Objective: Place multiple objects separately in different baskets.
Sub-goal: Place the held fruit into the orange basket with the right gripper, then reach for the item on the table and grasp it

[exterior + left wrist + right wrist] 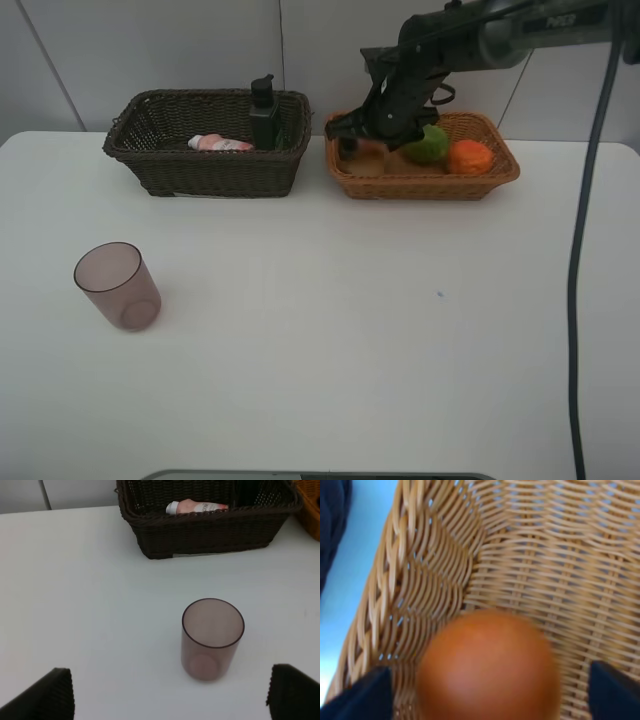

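**Peach goes into the tan basket, cup waits alone**

From the high camera, the right gripper [365,138] hangs low over one end of the light basket [430,186]. An orange-red peach-like fruit [367,158] sits under it, alongside the green citrus [430,145] and the tangerine [470,157]. The dark basket [205,165] holds the pink bottle [220,144] lying flat and the black bottle [264,115] standing. The mauve cup [117,286] stands on the table, well apart from both baskets.

Over to the left wrist: the left gripper [172,694] is spread wide with nothing in it. The cup is upright just ahead of it, mouth up, and the dark basket lies beyond.

Now the right wrist: the fingers are spread too, with wicker showing on either side of the peach. The fruit is blurred, so it may be resting on the weave or only just dropping; I can't say which.

That cup looks like the one left to place. I'd judge it light, thin-walled and slick, stiff enough to hold but likely to tip if nudged. The best hold is across the wall, around mid-height, with a gentle squeeze.
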### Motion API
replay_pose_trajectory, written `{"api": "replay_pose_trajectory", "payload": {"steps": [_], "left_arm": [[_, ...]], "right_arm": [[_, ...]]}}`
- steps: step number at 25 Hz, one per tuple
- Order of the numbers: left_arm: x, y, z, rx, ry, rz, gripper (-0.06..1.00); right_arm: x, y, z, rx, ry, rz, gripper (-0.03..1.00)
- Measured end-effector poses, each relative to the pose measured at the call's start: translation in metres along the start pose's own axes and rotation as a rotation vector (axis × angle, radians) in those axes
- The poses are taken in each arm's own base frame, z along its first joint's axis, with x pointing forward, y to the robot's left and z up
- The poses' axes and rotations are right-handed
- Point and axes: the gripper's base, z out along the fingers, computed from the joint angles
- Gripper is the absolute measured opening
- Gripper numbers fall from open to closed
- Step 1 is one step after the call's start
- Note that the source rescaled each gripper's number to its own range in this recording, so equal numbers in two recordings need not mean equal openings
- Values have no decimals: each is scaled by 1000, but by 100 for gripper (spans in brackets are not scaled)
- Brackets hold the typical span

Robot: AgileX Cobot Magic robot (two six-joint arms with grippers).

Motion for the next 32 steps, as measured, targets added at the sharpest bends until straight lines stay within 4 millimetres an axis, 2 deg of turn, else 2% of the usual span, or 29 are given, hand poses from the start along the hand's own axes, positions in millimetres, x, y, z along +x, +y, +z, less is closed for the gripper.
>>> {"api": "replay_pose_trajectory", "payload": {"steps": [3,7,13,16,19,27,30,32], "left_arm": [[0,0,0,0,0,0,100],[0,0,0,0,0,0,100],[0,0,0,0,0,0,100],[0,0,0,0,0,0,100],[0,0,0,0,0,0,100],[0,0,0,0,0,0,100],[0,0,0,0,0,0,100],[0,0,0,0,0,0,100]], "right_arm": [[-1,0,-1,0,-2,0,86],[-5,-1,-13,0,-17,3,88],[-11,-3,-58,4,17,24,88],[-5,-7,-82,10,42,30,88],[10,-19,-107,18,56,53,88],[71,-78,-188,110,44,183,88],[95,-91,-218,147,30,215,88],[110,-93,-240,164,15,221,88]]}}
